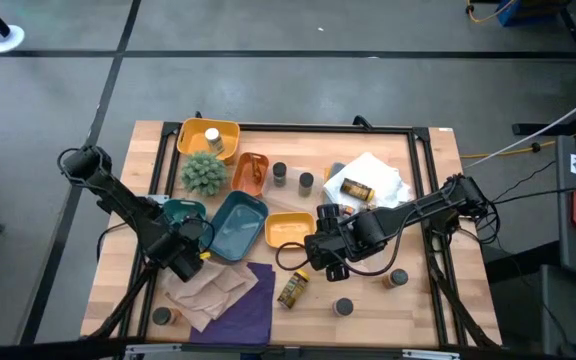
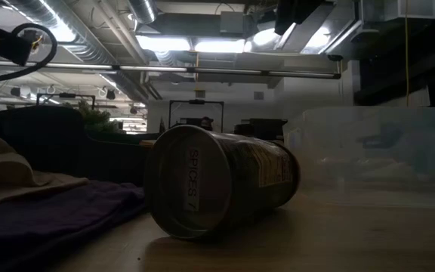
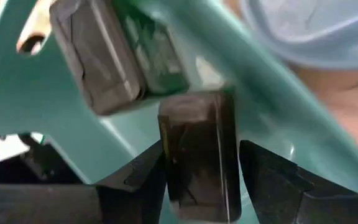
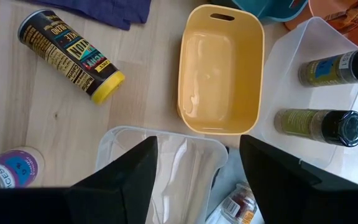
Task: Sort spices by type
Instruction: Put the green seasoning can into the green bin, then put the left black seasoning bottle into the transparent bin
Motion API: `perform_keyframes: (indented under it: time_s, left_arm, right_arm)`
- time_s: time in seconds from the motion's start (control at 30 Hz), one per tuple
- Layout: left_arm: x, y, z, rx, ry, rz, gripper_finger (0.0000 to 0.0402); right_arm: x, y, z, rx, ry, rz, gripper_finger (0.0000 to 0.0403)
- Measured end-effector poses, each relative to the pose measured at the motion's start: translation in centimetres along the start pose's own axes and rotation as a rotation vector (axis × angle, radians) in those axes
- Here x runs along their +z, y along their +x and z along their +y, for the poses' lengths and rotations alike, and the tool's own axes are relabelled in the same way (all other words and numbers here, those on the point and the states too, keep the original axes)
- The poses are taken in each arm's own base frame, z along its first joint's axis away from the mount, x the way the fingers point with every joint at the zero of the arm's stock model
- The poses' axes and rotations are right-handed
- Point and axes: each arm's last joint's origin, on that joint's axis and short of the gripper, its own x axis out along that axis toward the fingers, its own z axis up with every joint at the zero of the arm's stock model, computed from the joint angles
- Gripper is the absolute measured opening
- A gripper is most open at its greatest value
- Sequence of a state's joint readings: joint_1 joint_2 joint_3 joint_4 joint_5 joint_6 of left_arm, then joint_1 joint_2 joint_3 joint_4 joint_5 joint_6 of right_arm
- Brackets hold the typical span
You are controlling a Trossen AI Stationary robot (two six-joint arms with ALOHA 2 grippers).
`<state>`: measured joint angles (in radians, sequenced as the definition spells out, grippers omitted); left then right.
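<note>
In the left wrist view two dark-lidded spice jars lie in a teal tray (image 3: 55,124). One jar (image 3: 104,56) is farther in, and the other jar (image 3: 197,155) stands between the fingers of my left gripper (image 3: 201,177), which points down at the table's left (image 1: 186,256). My right gripper (image 4: 194,180) hangs open and empty mid-table (image 1: 328,250), above a clear container (image 4: 166,155) and beside an empty yellow tray (image 4: 219,74). More spice jars lie loose on the table: a yellow-lidded one (image 4: 70,53) on its side and a purple-labelled one (image 4: 8,168). My left gripper's fingers come from above and stand on either side of the nearer jar (image 3: 197,124). A thin gap shows at one finger (image 3: 266,180). Whether the other finger (image 3: 138,180) touches the jar, I cannot tell. The jar rests in the teal tray.
A clear tray (image 4: 291,56) holds two dark-lidded jars. A spiky green plant (image 1: 204,172), an orange tray (image 1: 251,172), a blue tray (image 1: 236,222) and a far yellow tray (image 1: 226,132) crowd the middle. A purple cloth (image 1: 253,305) and brown paper (image 1: 208,290) lie near the front.
</note>
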<state>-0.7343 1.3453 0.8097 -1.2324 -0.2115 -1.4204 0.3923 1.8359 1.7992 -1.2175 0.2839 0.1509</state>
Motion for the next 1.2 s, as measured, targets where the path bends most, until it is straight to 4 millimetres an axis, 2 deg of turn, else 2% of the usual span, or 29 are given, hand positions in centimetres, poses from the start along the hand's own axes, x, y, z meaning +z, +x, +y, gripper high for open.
perform_keyframes:
  time_s: [0.4, 0.63, 0.77, 0.9, 1.07, 1.2]
  left_arm:
    - [0.6, -2.1, -0.4, -0.056, 0.048, 0.035, 0.0183]
    - [0.8, -3.7, 0.5, 0.027, 0.056, 0.051, 0.0183]
    - [1.1, -5.0, 0.5, 0.019, 0.055, 0.049, 0.0183]
    - [1.5, -7.2, 0.1, -0.069, 0.076, 0.043, 0.0181]
    - [1.6, -10.3, -0.6, -0.236, 0.068, 0.116, 0.0179]
    - [1.2, -11.5, -1.2, -0.344, 0.015, 0.181, 0.0178]
  right_arm:
    - [0.0, 0.0, 0.0, 0.015, 0.001, -0.001, 0.023]
    - [0.0, 0.0, 0.0, 0.015, 0.001, -0.002, 0.023]
    - [0.0, 0.0, 0.0, 0.015, 0.001, -0.002, 0.023]
    - [0.0, 0.0, 0.0, 0.016, 0.002, -0.002, 0.023]
    - [0.0, 0.0, 0.0, 0.016, 0.002, -0.002, 0.023]
    - [0.0, 0.0, 0.1, 0.016, 0.002, -0.002, 0.023]
